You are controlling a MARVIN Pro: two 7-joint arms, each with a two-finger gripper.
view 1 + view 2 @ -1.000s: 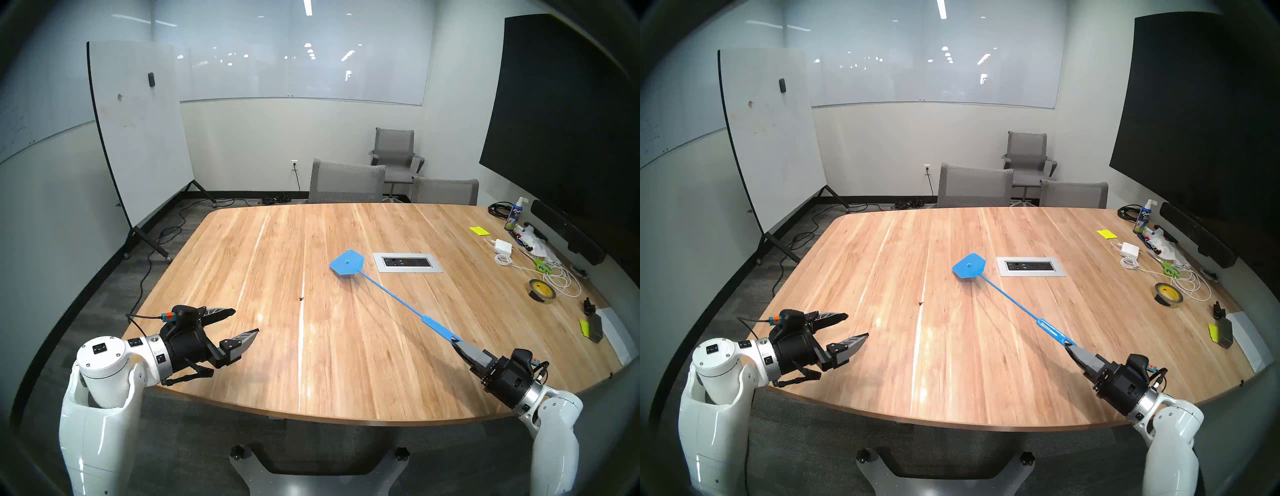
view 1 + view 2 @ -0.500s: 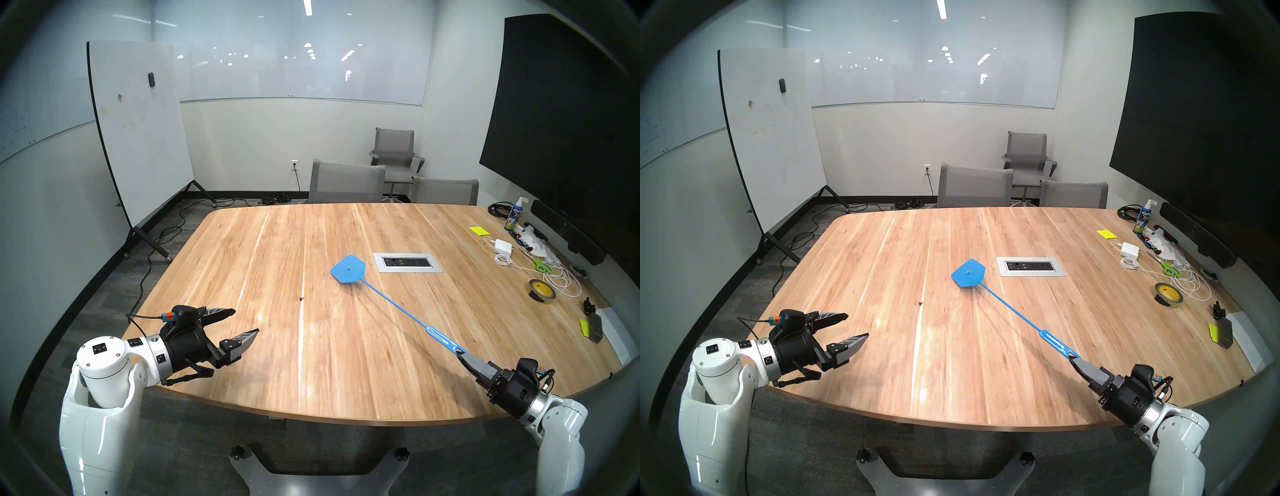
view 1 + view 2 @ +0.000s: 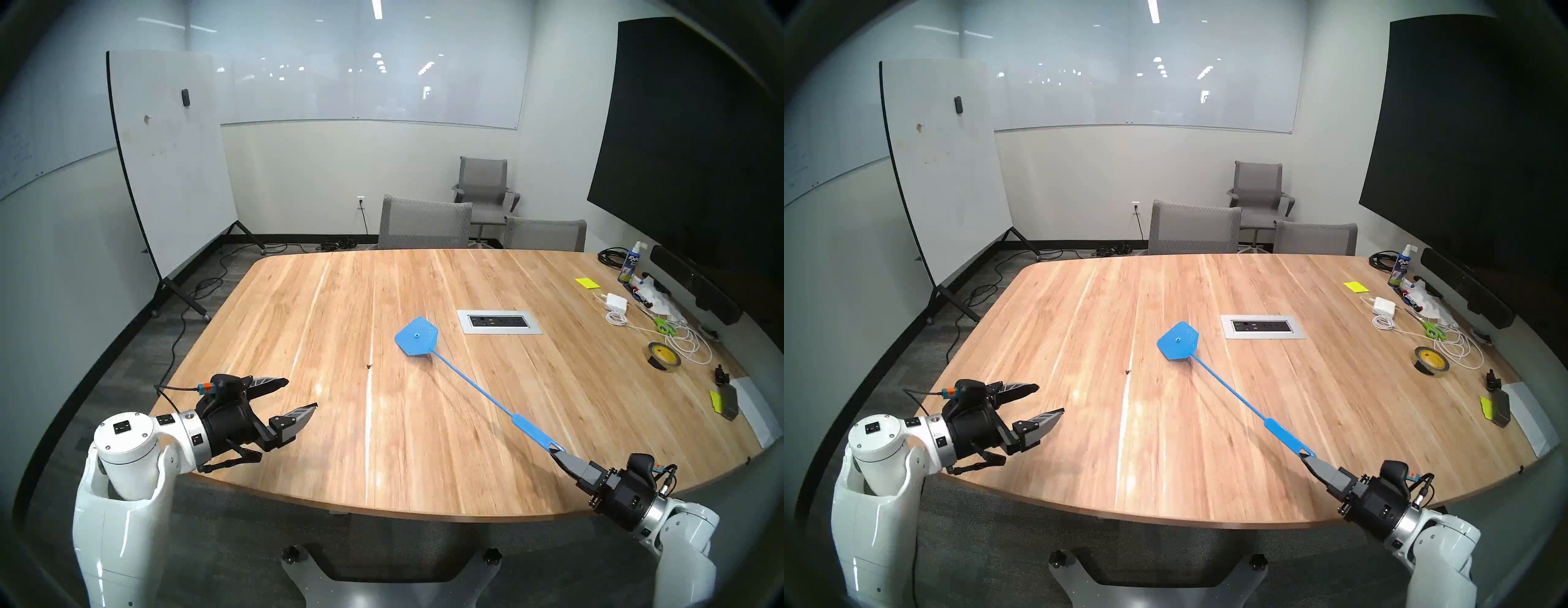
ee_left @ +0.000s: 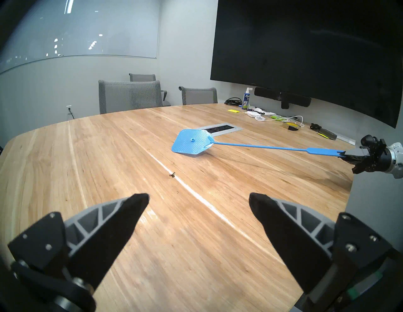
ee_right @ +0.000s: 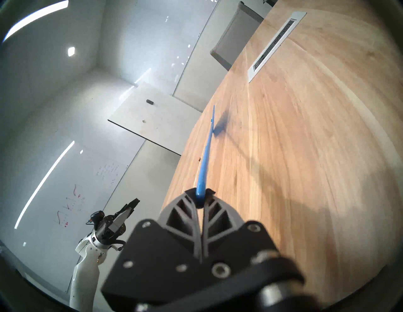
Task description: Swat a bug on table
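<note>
Lying bug [image 3: 369, 365] on table [image 3: 424, 446], ahead of spread left fingers [image 3: 306, 411].

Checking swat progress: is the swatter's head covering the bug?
No. In the left wrist view the bug sits uncovered on the table, well apart from the swatter.

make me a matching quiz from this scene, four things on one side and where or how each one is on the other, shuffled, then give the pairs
Things:
1. swatter
2. bug
3. left gripper
4. tape roll

States:
A. open, holding nothing
B. gripped by its handle end in the right gripper
C. lying among cables near the table's right edge
D. a tiny dark speck on bare wood, left of the blue head

Pairs: 1-B, 2-D, 3-A, 4-C
</note>
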